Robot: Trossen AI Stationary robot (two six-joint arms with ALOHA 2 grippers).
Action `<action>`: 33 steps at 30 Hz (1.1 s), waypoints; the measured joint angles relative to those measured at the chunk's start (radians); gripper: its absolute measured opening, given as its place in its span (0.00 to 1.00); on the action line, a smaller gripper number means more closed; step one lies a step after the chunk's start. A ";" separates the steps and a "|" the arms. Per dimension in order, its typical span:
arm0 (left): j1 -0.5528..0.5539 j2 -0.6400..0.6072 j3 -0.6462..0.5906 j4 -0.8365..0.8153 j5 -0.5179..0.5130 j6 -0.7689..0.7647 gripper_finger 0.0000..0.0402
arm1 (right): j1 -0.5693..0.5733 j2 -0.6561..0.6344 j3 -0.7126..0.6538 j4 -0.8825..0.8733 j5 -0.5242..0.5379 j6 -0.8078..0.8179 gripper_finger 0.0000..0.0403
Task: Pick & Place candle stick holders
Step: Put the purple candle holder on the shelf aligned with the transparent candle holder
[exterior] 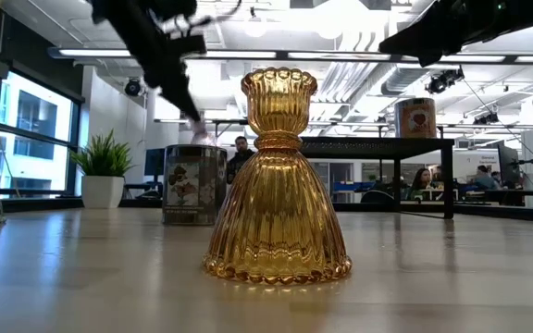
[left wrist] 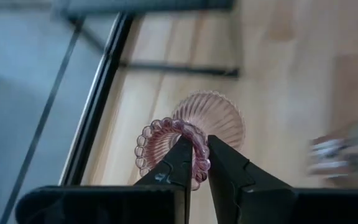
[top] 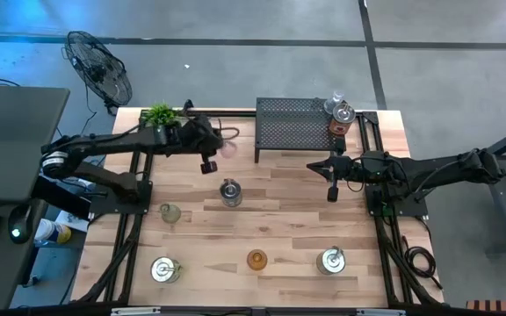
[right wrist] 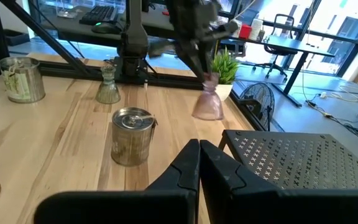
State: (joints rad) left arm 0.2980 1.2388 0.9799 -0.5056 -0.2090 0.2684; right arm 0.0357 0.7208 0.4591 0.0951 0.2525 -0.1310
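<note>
Glass looks fragile and slippery, so the beaded rim seems the best hold. Left gripper [left wrist: 194, 163] pinches the pink holder [left wrist: 191, 134] there; right gripper [right wrist: 199, 155] hangs closed and empty beside the mesh rack [top: 292, 129].

I am finding no legible text, brand, number or sign in any view. The silver can [exterior: 193, 184] standing near the middle of the table is showing a printed picture label on its side, but I am reading no words on it. The tin [exterior: 415, 117] sitting on the black rack [exterior: 378, 144] at the table's far edge is carrying a heart-shaped emblem, with no lettering I can make out.
</note>
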 joint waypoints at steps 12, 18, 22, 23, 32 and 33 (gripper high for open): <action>-0.289 0.193 0.294 0.115 0.104 0.000 0.08 | 0.000 0.000 0.000 0.000 -0.001 0.000 0.00; -0.286 0.433 0.394 0.136 0.141 -0.003 0.08 | 0.000 0.000 0.000 0.000 -0.019 0.000 0.00; -0.287 0.553 0.469 0.146 0.147 -0.003 0.08 | 0.000 0.000 0.000 0.000 -0.025 0.003 0.00; -0.288 0.579 0.485 0.148 0.148 -0.003 0.08 | 0.000 0.000 0.000 -0.001 -0.025 0.003 0.00; -0.286 0.663 0.533 0.126 0.135 -0.008 0.08 | 0.000 0.000 0.000 -0.008 -0.028 -0.004 0.00; -0.286 0.664 0.533 0.107 0.130 -0.008 0.08 | 0.000 0.000 0.000 -0.008 -0.027 -0.003 0.00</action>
State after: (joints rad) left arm 0.0124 1.9026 1.5124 -0.3989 -0.0794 0.2605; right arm 0.0357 0.7208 0.4595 0.0875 0.2253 -0.1345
